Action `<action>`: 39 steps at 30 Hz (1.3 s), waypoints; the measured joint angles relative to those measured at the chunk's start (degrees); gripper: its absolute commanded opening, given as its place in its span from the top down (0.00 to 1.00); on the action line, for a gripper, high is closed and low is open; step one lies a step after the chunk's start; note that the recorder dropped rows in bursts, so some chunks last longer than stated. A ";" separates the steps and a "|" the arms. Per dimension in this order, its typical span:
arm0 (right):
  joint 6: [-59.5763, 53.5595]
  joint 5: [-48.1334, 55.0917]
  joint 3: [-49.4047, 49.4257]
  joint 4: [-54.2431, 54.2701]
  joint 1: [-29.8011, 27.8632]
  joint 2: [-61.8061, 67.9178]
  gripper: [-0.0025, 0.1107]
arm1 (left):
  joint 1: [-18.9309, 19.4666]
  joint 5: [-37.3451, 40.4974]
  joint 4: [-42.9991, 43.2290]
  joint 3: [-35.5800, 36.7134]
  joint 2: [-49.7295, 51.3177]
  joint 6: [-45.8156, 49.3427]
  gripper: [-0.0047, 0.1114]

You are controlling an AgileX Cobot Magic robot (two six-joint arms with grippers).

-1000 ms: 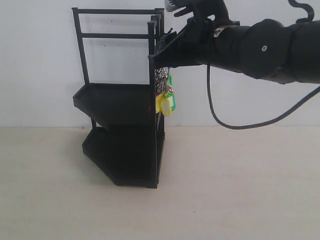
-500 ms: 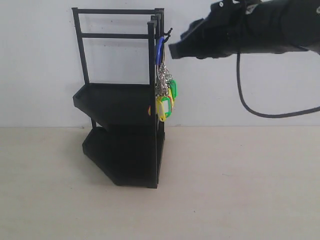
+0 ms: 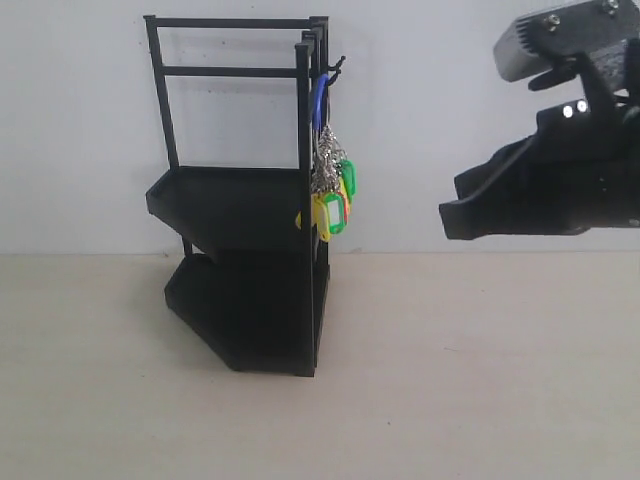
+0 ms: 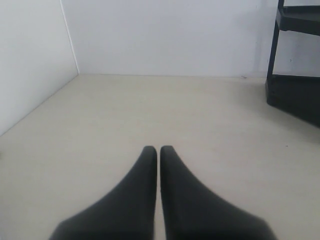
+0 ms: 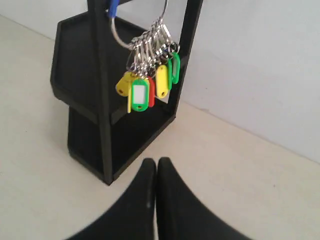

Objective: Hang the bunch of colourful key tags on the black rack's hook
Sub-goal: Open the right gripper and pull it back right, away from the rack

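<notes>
The colourful key tag bunch (image 3: 331,195) hangs by its blue-sleeved ring from the hook (image 3: 335,68) at the top corner post of the black rack (image 3: 240,260). In the right wrist view the same bunch (image 5: 147,82) dangles beside the rack's post (image 5: 102,90). My right gripper (image 3: 448,222) is shut and empty, off to the right of the rack and well apart from the tags; its tips (image 5: 155,162) point toward the rack's base. My left gripper (image 4: 158,149) is shut with nothing in it, low over the table, and does not show in the exterior view.
A white wall stands behind the rack. The beige table (image 3: 450,380) spreads in front and to the right. In the left wrist view the rack's lower corner (image 4: 295,90) shows at the edge, and a side wall (image 4: 30,65) borders the table.
My right gripper has let go of the key tag bunch, which now hangs from the hook, and has pulled back to the right and lower, away from the rack.
</notes>
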 measured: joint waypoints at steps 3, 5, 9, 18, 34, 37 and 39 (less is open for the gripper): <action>6.90 5.36 2.43 0.00 0.00 -5.05 0.98 | 0.00 0.00 0.00 0.00 0.00 0.00 0.92; 11.56 10.62 2.98 0.14 0.00 -6.78 0.98 | 0.00 0.00 0.00 0.00 0.00 0.00 0.92; 16.40 19.66 3.06 0.25 0.00 -7.05 0.98 | 0.00 0.00 0.00 0.00 0.00 0.00 0.92; 17.90 22.84 3.06 0.36 0.00 -7.05 0.98 | 0.00 0.00 0.00 0.00 0.00 0.00 0.92; 17.94 18.53 3.06 0.25 0.00 -7.05 0.98 | 0.00 0.00 0.00 0.00 0.00 0.00 0.92; 17.94 18.35 3.27 0.25 0.00 -7.60 0.98 | 0.00 0.00 0.00 0.00 0.00 0.00 0.92; 18.05 16.89 4.64 0.25 0.00 -9.09 0.98 | 0.00 0.00 0.00 0.00 0.00 0.00 0.92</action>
